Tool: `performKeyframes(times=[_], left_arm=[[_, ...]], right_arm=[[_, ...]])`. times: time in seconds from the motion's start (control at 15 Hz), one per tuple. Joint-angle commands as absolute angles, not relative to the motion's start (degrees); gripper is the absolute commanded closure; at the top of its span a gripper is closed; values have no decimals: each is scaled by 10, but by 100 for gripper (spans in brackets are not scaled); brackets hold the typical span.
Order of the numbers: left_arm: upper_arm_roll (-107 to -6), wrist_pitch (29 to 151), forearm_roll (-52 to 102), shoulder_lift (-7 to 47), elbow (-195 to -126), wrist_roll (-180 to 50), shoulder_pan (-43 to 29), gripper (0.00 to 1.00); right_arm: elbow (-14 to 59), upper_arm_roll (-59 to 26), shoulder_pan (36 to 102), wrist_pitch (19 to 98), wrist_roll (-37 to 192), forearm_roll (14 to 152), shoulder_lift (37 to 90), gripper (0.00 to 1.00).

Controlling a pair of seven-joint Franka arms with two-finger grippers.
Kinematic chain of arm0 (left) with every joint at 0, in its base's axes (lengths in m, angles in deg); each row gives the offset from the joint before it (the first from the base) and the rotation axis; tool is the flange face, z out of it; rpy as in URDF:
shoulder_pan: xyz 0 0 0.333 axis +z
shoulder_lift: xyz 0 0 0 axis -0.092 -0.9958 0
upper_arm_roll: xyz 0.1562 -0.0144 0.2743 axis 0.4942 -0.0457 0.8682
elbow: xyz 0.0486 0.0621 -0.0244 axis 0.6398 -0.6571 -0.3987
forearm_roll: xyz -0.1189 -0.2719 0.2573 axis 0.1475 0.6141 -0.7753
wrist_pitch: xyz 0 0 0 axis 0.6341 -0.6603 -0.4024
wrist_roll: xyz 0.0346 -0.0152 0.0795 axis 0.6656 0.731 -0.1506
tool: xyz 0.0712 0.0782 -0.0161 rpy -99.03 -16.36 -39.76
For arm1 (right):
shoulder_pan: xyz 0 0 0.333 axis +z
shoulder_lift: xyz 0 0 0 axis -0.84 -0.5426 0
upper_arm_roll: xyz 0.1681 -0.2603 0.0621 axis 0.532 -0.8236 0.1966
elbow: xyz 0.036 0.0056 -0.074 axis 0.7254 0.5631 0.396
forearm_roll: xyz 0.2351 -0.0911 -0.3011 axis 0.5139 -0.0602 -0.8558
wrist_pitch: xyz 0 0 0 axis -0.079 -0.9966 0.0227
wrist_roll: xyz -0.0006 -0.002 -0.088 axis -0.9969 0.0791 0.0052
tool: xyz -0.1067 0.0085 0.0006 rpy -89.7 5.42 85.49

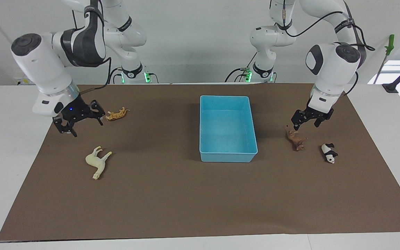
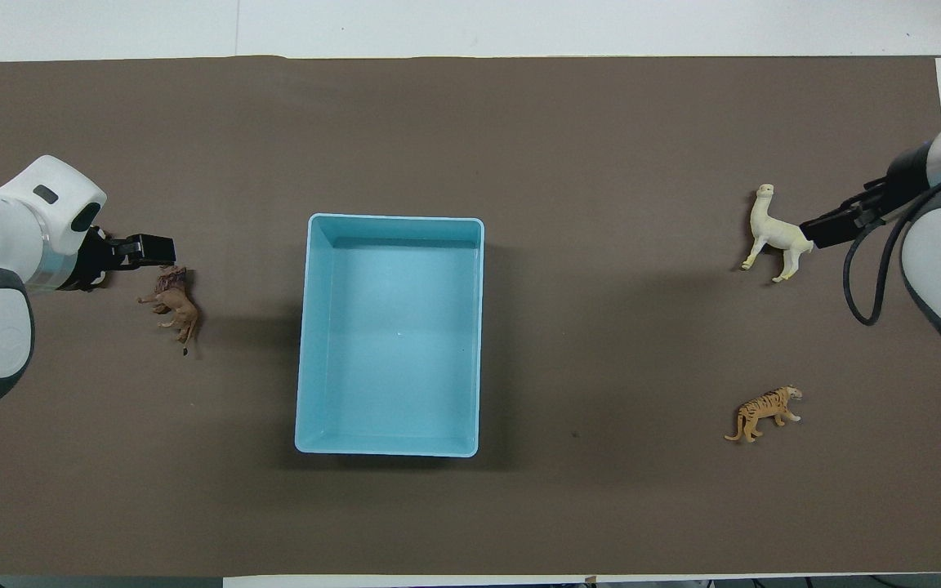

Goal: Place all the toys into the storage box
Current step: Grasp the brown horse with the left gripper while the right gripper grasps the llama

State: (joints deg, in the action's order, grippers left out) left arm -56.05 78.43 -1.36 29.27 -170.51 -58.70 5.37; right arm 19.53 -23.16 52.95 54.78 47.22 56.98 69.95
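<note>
1. The blue box (image 1: 227,128) sits mid-mat, just right of centre in the facing view, empty, with bare brown mat (image 1: 186,201) open all round it and a wide free strip along the frame's bottom.
2. The llama (image 1: 97,161), cream-white, lies on its side at the facing view's lower left; the striped orange tiger (image 1: 117,114) lies above it.
3. The brown animal (image 1: 296,139) lies at that view's right, between box and the black-and-white panda (image 1: 329,152), which lies just beside it.
4. The right gripper (image 1: 78,121) hangs at the left, fingers spread, holding nothing, just beside the tiger and above the llama.
5. The left gripper (image 1: 307,119) hangs at the right, just over the brown animal, fingers parted, empty.
6. The mat covers a white table (image 1: 9,139); a white wall stands at the top.
</note>
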Motion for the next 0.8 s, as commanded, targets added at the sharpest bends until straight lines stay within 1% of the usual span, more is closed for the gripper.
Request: performKeyframes(times=[0.0,0.13,0.27,0.4,0.47,0.73], left_arm=[[-564,875,-14,253,-1725,-601,83,0],[-564,934,-15,224,-1724,-595,83,0],[-564,946,-15,214,-1723,-585,84,0],[-564,949,-15,210,-1730,-561,85,0],[-564,949,-15,199,-1731,-542,84,0],[-563,949,-15,190,-1740,-498,90,0]], right_arm=[[210,-228,518,633,370,595,646,0],[258,-228,527,709,321,595,640,0],[299,-229,526,746,268,596,637,0],[327,-229,517,752,239,595,635,0],[341,-229,512,763,227,595,635,0],[368,-230,493,768,193,595,642,0]])
